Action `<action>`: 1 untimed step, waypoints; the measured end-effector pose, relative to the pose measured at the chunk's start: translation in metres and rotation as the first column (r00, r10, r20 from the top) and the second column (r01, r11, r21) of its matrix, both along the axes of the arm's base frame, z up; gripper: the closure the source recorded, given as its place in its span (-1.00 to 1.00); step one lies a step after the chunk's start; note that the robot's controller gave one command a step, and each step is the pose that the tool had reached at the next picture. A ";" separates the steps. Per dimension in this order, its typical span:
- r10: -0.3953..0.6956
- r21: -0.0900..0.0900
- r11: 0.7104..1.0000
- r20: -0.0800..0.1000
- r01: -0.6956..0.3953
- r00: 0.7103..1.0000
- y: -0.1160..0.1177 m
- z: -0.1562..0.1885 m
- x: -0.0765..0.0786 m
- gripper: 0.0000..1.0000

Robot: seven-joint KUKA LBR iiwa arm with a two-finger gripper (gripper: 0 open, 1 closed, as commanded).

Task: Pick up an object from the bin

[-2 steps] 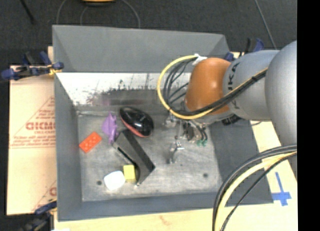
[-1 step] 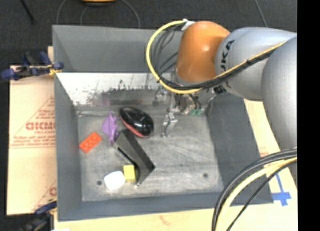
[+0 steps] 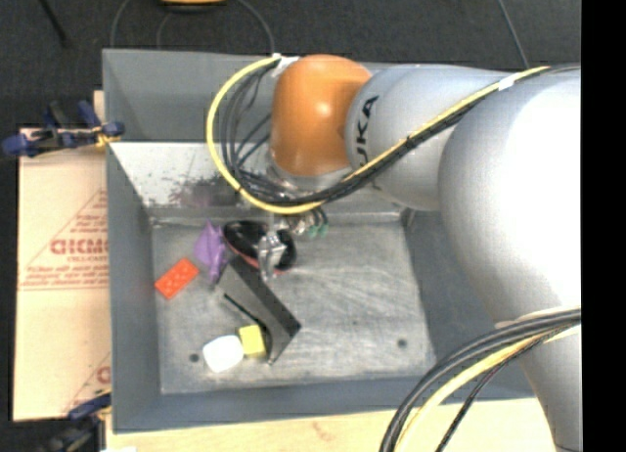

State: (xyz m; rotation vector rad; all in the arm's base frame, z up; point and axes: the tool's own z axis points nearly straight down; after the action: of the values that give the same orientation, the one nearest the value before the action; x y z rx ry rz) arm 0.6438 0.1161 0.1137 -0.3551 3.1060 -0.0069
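Observation:
My gripper (image 3: 274,248) hangs low in the back middle of the bin, under the arm's orange cover. It is right over a black rounded object with a red streak (image 3: 243,239). A purple plastic piece (image 3: 209,248) lies just left of that. In front of the gripper a black angled bracket (image 3: 260,309) runs diagonally across the floor. A small green thing (image 3: 315,230) peeks out at the gripper's right, against the back wall.
An orange flat brick (image 3: 176,279) lies at the left. A yellow block (image 3: 253,340) and a white rounded object (image 3: 222,353) sit near the front left. The arm covers the bin's back and right side.

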 end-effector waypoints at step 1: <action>-0.207 0.006 0.978 0.003 0.207 0.978 0.002 -0.016 0.002 -1.00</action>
State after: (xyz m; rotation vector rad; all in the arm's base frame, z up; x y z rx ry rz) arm 0.6463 0.1178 0.0973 -0.0305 3.1223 -0.0006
